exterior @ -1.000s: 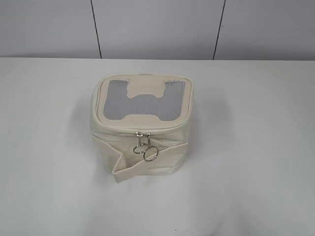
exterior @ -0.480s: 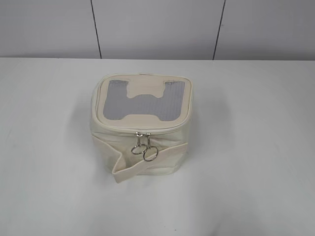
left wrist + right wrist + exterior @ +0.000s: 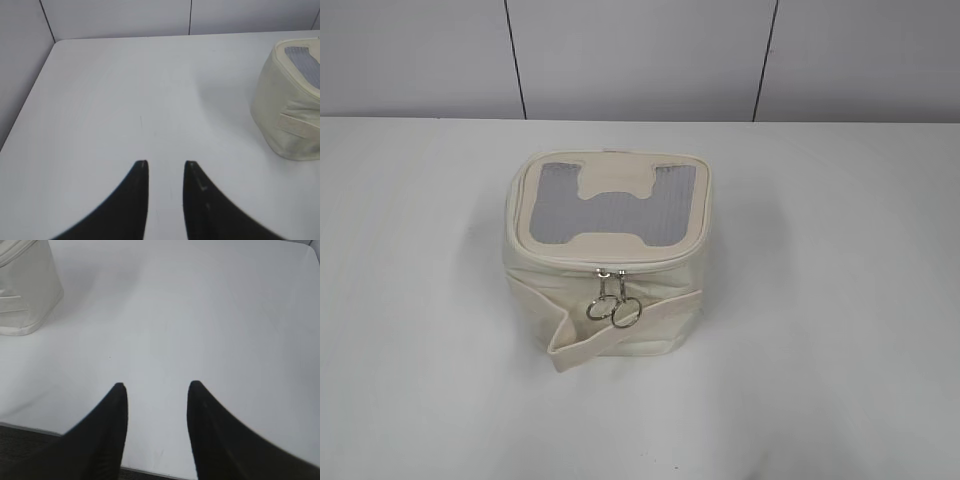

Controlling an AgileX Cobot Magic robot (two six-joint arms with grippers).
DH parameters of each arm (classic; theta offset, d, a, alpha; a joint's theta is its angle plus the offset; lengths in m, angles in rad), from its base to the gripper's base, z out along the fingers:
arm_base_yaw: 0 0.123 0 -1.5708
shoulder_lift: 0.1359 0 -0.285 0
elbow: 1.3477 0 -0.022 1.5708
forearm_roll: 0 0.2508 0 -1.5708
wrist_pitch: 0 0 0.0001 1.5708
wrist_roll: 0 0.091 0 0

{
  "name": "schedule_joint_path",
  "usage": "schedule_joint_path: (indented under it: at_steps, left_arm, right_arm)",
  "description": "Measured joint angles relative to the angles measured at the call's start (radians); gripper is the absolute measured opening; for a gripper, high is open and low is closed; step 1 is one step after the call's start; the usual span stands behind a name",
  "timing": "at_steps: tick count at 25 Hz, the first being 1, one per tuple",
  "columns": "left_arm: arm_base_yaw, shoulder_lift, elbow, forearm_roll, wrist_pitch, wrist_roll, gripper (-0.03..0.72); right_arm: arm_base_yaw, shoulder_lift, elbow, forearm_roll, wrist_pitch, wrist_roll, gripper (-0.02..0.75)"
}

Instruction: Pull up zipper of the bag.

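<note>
The cream bag [image 3: 605,262] stands in the middle of the white table, its grey ribbed lid panel [image 3: 610,212] facing up. The zipper [image 3: 610,272] runs round the lid rim; its two silver sliders sit together at the front, their ring pulls [image 3: 613,311] hanging side by side. A flat cream strap [image 3: 580,345] hangs off the front left. Neither gripper shows in the exterior view. My left gripper [image 3: 165,163] is open and empty, with the bag [image 3: 290,107] far to its right. My right gripper [image 3: 156,386] is open and empty, with the bag [image 3: 25,290] at the upper left.
The white table [image 3: 820,300] spreads all round the bag. A grey panelled wall [image 3: 640,55] stands behind it. The table's front edge [image 3: 30,429] shows just below my right gripper, and its left edge [image 3: 25,110] in the left wrist view.
The two ring pulls have swung slightly and now hang slightly farther apart. The bag has stayed in place.
</note>
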Motion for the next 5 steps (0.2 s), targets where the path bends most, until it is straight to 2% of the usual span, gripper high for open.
schedule_joint_path:
  at_steps: [5]
  left_arm:
    - [0.0,0.0,0.0,0.0,0.0,0.0,0.179]
  right_arm:
    - [0.0,0.0,0.0,0.0,0.0,0.0,0.323]
